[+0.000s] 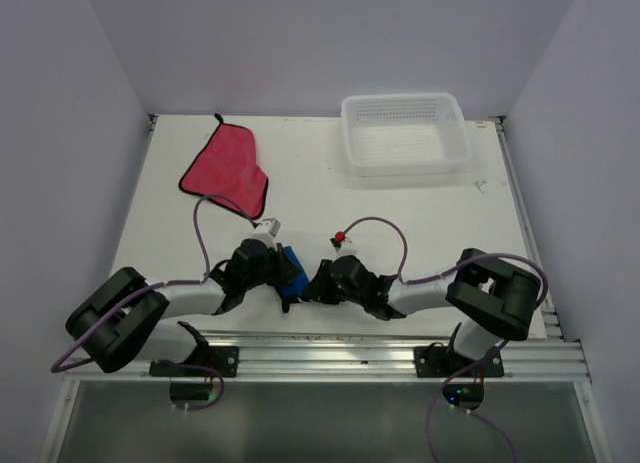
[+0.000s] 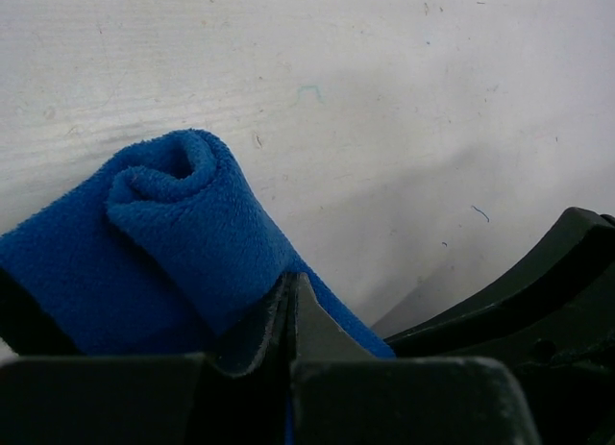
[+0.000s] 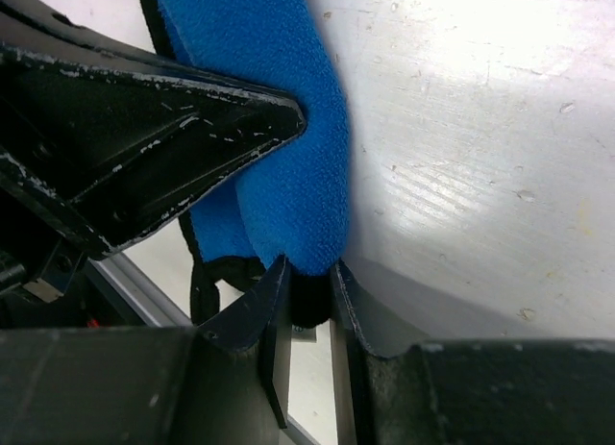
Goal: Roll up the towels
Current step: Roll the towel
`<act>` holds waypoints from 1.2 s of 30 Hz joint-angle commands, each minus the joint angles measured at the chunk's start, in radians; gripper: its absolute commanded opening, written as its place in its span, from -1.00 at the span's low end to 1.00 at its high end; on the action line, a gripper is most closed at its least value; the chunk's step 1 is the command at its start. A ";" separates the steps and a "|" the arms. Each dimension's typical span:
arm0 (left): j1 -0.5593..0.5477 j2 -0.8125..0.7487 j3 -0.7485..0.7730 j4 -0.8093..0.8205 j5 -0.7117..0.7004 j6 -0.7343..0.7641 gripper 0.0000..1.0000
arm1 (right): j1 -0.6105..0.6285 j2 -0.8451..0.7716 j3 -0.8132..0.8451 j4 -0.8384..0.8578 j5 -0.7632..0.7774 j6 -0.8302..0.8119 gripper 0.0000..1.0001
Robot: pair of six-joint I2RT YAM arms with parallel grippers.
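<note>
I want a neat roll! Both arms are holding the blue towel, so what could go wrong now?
The blue towel is only loosely curled, so it may spring open if the left end effector or right end effector lets go. Both pinch it, so pulling apart could drag the roll undone. The left arm's cable loops close to the pink towel and might snag it.

No legible text, label or number anywhere
</note>
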 commanded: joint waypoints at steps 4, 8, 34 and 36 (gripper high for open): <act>0.009 -0.001 0.069 -0.201 -0.064 0.046 -0.98 | 0.069 -0.062 0.034 -0.198 0.203 -0.226 -1.00; 0.021 -0.029 0.139 -0.256 -0.103 0.066 -0.91 | 0.158 -0.053 0.100 -0.327 0.362 -0.333 -1.00; 0.027 -0.050 0.172 -0.295 -0.089 0.063 -0.90 | 0.486 0.275 0.484 -0.784 0.956 -0.542 -1.00; 0.027 -0.052 0.178 -0.299 -0.089 0.063 -0.90 | 0.507 0.321 0.517 -0.815 0.985 -0.559 -1.00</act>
